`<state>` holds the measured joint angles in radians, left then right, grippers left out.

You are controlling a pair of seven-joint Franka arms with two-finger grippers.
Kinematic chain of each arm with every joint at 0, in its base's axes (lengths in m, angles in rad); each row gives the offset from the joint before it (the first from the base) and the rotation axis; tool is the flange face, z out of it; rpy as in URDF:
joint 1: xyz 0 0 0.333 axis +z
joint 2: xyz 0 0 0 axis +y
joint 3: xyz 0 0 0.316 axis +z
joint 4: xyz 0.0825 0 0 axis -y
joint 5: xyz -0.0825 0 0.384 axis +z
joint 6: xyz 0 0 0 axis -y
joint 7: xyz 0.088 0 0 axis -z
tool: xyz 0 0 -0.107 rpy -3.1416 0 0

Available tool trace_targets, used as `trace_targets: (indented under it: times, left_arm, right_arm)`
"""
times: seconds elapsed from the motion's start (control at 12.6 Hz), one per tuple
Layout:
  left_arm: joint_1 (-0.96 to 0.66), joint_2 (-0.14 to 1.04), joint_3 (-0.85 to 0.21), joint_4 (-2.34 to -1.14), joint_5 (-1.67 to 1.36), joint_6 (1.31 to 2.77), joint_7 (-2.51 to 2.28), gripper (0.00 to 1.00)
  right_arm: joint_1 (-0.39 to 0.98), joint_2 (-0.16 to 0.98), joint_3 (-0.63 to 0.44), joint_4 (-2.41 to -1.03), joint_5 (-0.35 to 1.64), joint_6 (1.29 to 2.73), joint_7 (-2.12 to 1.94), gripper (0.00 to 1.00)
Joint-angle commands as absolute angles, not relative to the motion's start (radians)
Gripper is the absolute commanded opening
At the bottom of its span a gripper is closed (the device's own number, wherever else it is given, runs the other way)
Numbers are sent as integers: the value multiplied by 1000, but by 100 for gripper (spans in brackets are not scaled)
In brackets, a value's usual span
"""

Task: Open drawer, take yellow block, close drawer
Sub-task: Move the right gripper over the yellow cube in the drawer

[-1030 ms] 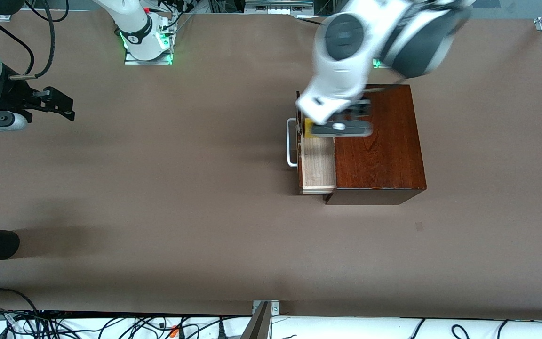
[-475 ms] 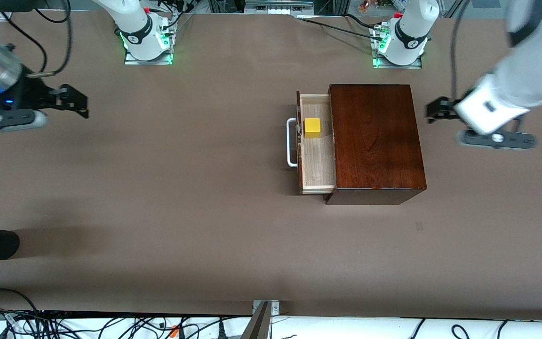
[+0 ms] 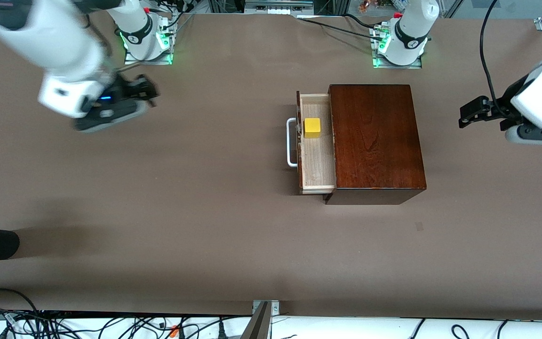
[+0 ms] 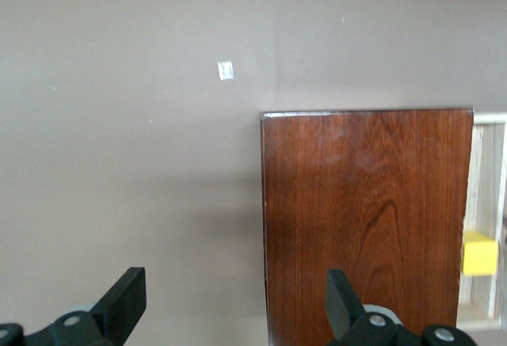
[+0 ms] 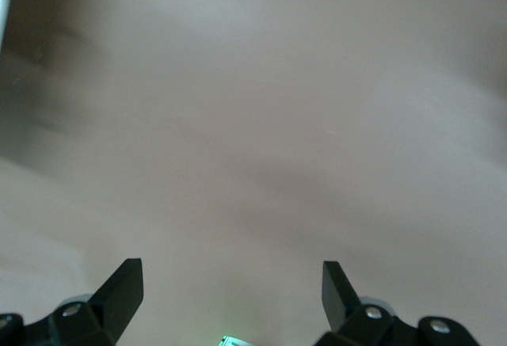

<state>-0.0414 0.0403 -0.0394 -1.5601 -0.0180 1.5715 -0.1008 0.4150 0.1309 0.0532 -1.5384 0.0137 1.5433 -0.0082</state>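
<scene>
Front view gives me the drawer (image 3: pixel 317 143) pulled partway out of its dark reddish-brown wooden box (image 3: pixel 374 141), the pale wood floor showing and the white U-shaped handle (image 3: pixel 291 142) on the dark front facing the right arm's end of the table (image 3: pixel 205 212). I can see the yellow block (image 3: pixel 312 127) sitting inside the drawer, close to the front panel and in the part of the tray farther from the camera; nothing is touching it. My right gripper (image 3: pixel 146 92) hangs in the air over bare table near the right arm's base, well apart from the box, and on the right wrist view its two fingers (image 5: pixel 119 287) stand spread wide with only blurred brown tabletop between them. My left gripper (image 3: pixel 472 113) is up over the table at the left arm's end, well clear of the box and carrying nothing. On the left wrist view its fingers (image 4: pixel 127 298) are likewise spread apart, and I can see the glossy top of the box past them, with a slice of the open drawer and the yellow block at the picture's edge. A small pale mark (image 4: pixel 226 70) sits on the table near the box.
</scene>
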Motion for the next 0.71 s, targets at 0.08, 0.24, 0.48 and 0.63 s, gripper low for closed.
trace_targets:
  times: [0.08,0.24,0.48,0.63]
  left_arm:
    - [-26,-147,-40,-1787,3,1634,-130,100]
    - [-18,-133,-38,-1760,5,1599,-127,100]
    - [-17,-130,-38,-1750,6,1597,-69,100]
    - [-12,-130,-38,-1747,6,1597,-46,100]
  right_arm:
    - [645,195,49,-1516,17,1653,-23,100]
    - [760,288,51,-1468,9,1774,-61,100]
    - [915,470,51,-1312,-87,1896,-106,100]
    - [948,576,51,-1218,-95,1942,-147,100]
